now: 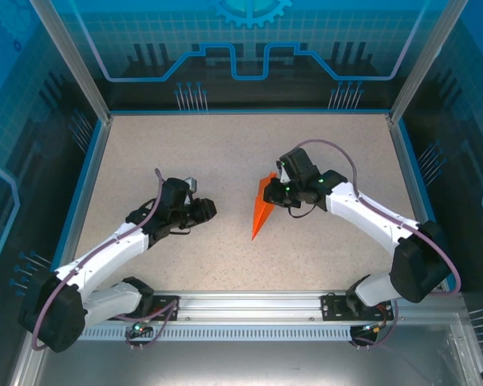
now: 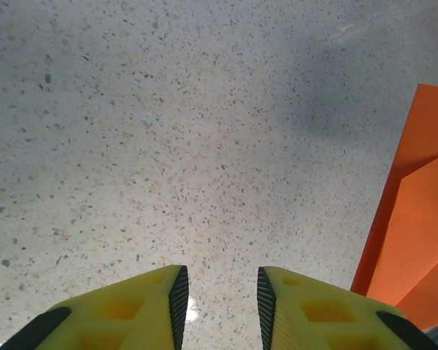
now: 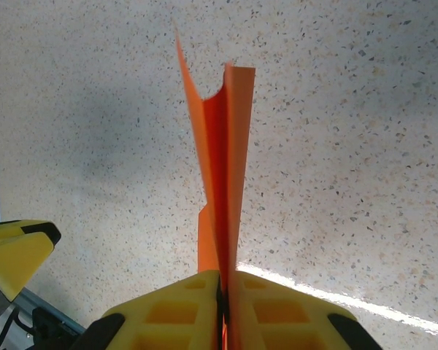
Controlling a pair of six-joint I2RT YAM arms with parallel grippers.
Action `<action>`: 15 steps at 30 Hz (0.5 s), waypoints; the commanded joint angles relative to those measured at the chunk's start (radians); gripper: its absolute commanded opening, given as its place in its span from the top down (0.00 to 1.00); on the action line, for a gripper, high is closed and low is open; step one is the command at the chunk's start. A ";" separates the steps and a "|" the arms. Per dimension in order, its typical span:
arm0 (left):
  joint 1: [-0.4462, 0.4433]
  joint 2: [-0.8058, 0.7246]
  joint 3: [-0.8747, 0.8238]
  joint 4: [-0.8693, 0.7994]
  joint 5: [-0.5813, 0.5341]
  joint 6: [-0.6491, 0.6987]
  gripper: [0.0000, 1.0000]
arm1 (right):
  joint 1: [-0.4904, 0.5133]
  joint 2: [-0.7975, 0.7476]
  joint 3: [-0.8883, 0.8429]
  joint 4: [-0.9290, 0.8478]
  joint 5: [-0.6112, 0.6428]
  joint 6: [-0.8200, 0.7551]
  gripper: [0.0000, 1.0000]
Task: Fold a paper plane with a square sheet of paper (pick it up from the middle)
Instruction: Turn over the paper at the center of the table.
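Your right pincer (image 3: 223, 295) clamped on the paper plane (image 3: 223, 146) near the worktop (image 1: 225, 145) centre, its point toward the near edge, your left pincer (image 2: 223, 302) slightly apart, gripping nothing, open worktop between it and the plane's left edge.

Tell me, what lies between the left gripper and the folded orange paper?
Nothing but bare speckled table lies between the left gripper and the folded orange paper. The top external view shows this stretch, and the left wrist view agrees.
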 commanded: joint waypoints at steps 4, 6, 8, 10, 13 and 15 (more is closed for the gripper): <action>0.008 0.019 0.014 0.003 0.045 -0.017 0.65 | -0.032 0.005 0.054 -0.039 -0.035 -0.001 0.88; 0.007 0.025 0.018 -0.001 0.048 -0.014 0.65 | -0.039 0.008 0.062 -0.038 -0.044 -0.008 0.88; 0.007 0.028 0.020 -0.005 0.048 -0.009 0.65 | -0.043 0.009 0.074 -0.046 -0.045 -0.003 0.88; 0.007 0.029 0.020 -0.009 0.049 -0.001 0.65 | -0.043 0.009 0.079 -0.050 -0.047 -0.008 0.88; 0.006 0.028 0.020 -0.015 0.043 0.007 0.65 | -0.043 0.002 0.074 -0.072 -0.030 -0.011 0.88; 0.007 0.026 0.018 -0.016 0.033 0.011 0.65 | -0.045 -0.009 0.058 -0.082 -0.018 -0.010 0.88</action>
